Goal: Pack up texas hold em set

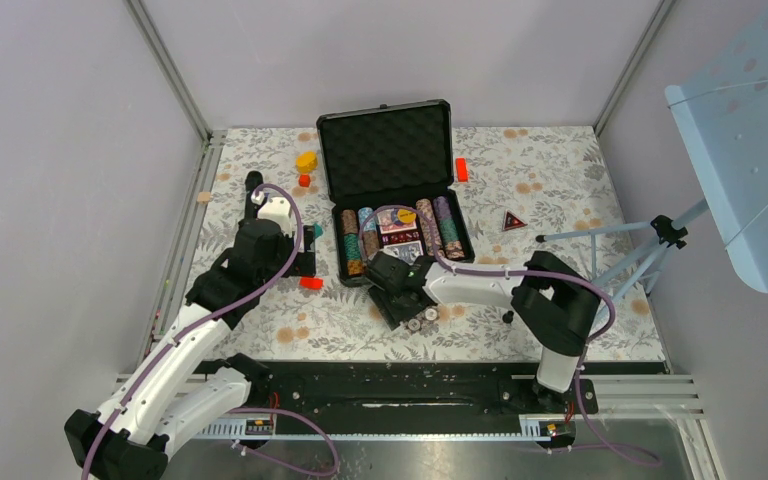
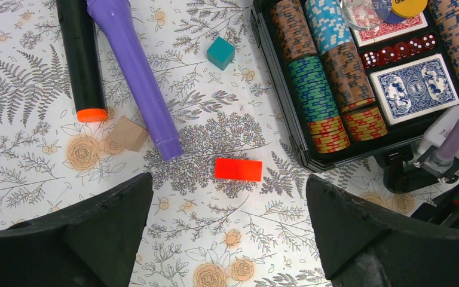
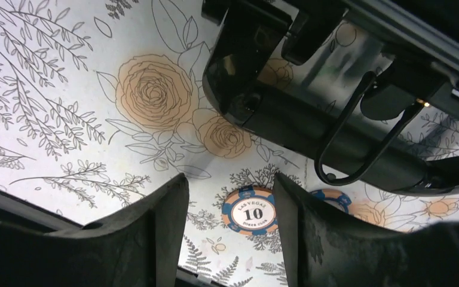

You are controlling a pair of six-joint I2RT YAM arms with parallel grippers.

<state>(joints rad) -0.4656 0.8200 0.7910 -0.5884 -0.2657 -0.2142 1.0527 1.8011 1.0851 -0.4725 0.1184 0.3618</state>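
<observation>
The black case (image 1: 385,150) lies open, its lid's foam facing up. Rows of striped poker chips (image 2: 314,89), a blue card deck (image 2: 415,86) and red dice (image 2: 400,51) fill its tray. My right gripper (image 3: 230,191) is open, low over the table in front of the case's handle (image 3: 358,149). A loose blue-and-tan "10" chip (image 3: 250,211) lies flat between its fingers, and a second chip (image 3: 329,197) peeks from behind the right finger. My left gripper (image 2: 228,179) is open and holds nothing, left of the case.
A red block (image 2: 238,169) lies just ahead of the left fingers. Beyond it are a teal cube (image 2: 220,52), a wooden block (image 2: 128,134), a purple cylinder (image 2: 134,78) and a black cylinder (image 2: 82,60). A yellow block (image 1: 306,159) and red blocks (image 1: 461,169) flank the lid.
</observation>
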